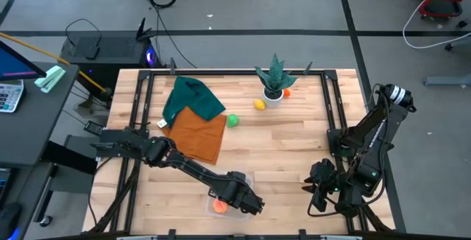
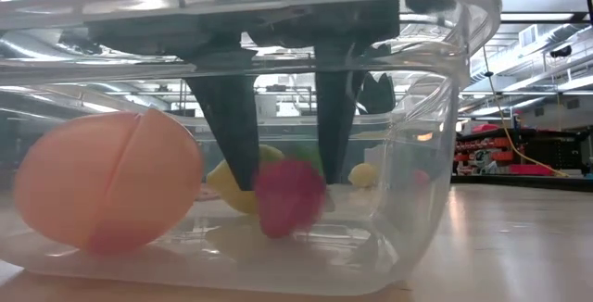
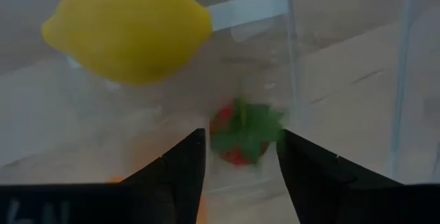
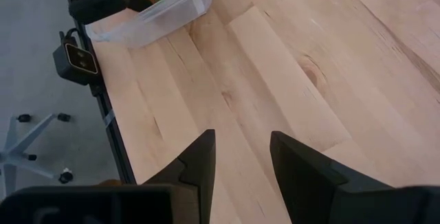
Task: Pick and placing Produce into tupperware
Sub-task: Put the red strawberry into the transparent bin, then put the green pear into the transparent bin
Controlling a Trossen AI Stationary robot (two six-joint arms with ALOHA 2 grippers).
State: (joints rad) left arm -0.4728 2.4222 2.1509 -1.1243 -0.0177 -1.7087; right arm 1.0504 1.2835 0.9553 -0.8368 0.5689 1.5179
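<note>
The clear tupperware [image 1: 237, 196] stands at the table's near edge. In it lie a peach-coloured fruit [image 2: 107, 191], a yellow lemon [image 3: 130, 28] and a red strawberry with green leaves [image 3: 244, 135]. My left gripper [image 2: 287, 182] reaches down into the tupperware and is open. Its fingers stand on either side of the strawberry [image 2: 289, 200], which sits low between and just below the tips. A green fruit [image 1: 232, 120], a yellow one [image 1: 259, 104] and an orange one [image 1: 287, 91] lie on the table farther back. My right gripper [image 4: 240, 148] is open and empty over bare wood at the near right.
A spiky green plant in a white pot [image 1: 274, 85] stands at the far middle. A teal cloth [image 1: 191, 99] and an orange cloth [image 1: 199, 135] lie at the far left. Bare wood lies between the tupperware and my right arm [image 1: 353, 159].
</note>
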